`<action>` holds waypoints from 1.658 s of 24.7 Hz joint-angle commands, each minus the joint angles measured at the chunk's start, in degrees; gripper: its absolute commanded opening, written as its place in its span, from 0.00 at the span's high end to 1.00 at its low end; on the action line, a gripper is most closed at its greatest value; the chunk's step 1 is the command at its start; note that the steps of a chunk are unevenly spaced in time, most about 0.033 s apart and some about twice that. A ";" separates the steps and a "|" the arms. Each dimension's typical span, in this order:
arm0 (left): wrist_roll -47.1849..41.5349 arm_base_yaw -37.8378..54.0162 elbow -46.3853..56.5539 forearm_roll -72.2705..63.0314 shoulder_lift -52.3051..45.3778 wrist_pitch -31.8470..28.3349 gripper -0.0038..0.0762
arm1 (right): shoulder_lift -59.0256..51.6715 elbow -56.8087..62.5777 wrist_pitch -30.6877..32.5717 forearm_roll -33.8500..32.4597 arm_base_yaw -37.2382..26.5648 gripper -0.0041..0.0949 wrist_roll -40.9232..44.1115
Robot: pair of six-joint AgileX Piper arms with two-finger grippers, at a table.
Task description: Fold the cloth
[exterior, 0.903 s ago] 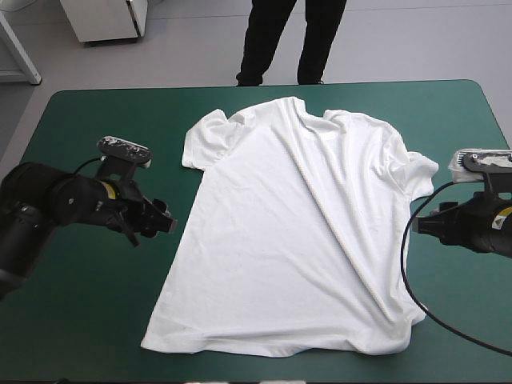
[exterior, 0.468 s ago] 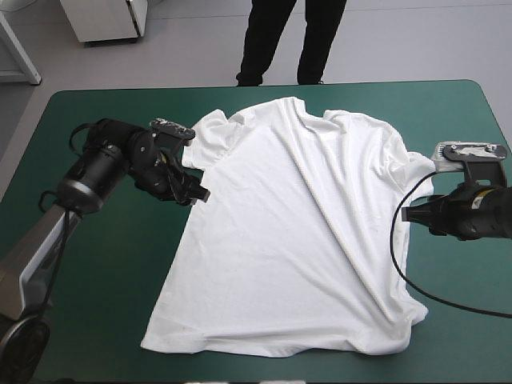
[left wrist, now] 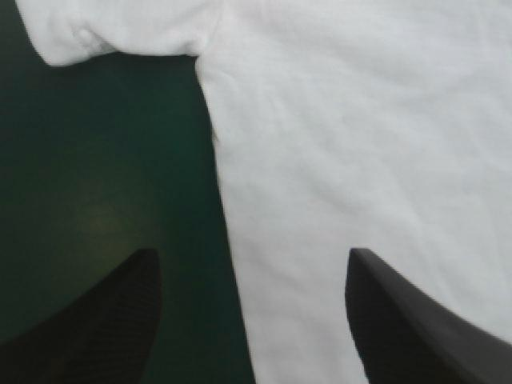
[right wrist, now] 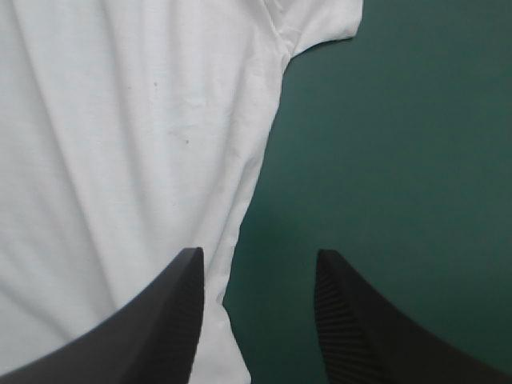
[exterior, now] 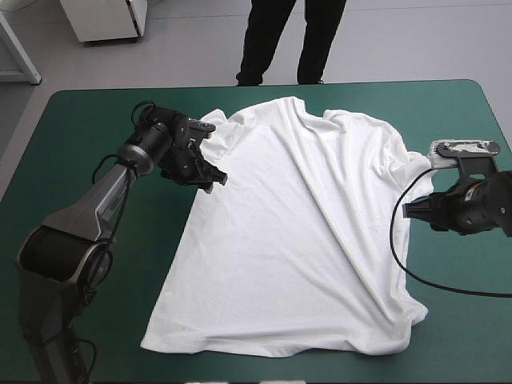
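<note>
White short-sleeved T-shirt [exterior: 288, 240] spread flat mid-table on teal-green cover [exterior: 88, 160], collar far. Left black-finned gripper [exterior: 216, 178] spread, astride the shirt's left edge by the sleeve (one finger over cloth, one over cover). Right black-finned gripper [exterior: 410, 212] likewise spread at the right edge.

The T-shirt [exterior: 296, 232] lay mid-frame on the table [exterior: 80, 120]. The left gripper [exterior: 218, 179] was over its upper-left edge, and the right gripper [exterior: 409, 212] was at its right edge.

Fingers of left gripper [left wrist: 252, 256] apart, straddling T-shirt [left wrist: 360, 120] side edge: one over white fabric, other over teal-green cover [left wrist: 96, 160]. Sleeve [left wrist: 120, 32] ahead.
</note>
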 commanded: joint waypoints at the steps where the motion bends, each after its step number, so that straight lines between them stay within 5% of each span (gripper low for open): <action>1: -1.10 0.56 -2.38 -1.20 -0.59 -2.11 0.36 | -0.75 -1.89 -0.03 -2.14 -0.46 0.54 0.22; 11: -2.11 0.66 -2.38 -0.99 3.53 -3.72 0.41 | -0.75 -1.89 -0.65 -4.96 -0.46 0.54 0.99; 18: -3.03 0.66 -2.38 -0.94 5.27 -4.37 0.70 | 0.13 -2.13 -1.15 -6.21 -0.46 0.54 2.42; 22: -3.03 0.66 -2.38 -0.94 6.77 -3.12 0.97 | 0.95 -2.33 -1.66 -6.21 -0.46 0.54 2.60; 25: -2.84 0.66 -2.38 -0.94 6.90 -3.02 0.98 | 3.91 -2.91 -1.76 -4.21 -1.79 0.54 3.91; 29: -2.84 0.66 -2.38 -1.77 6.90 -3.02 0.98 | 11.44 -6.36 -3.62 7.06 -7.83 0.53 0.38; 41: -2.84 0.66 -2.38 -3.17 6.90 -3.99 0.98 | 27.55 -7.34 -9.95 5.52 -7.96 0.48 -0.54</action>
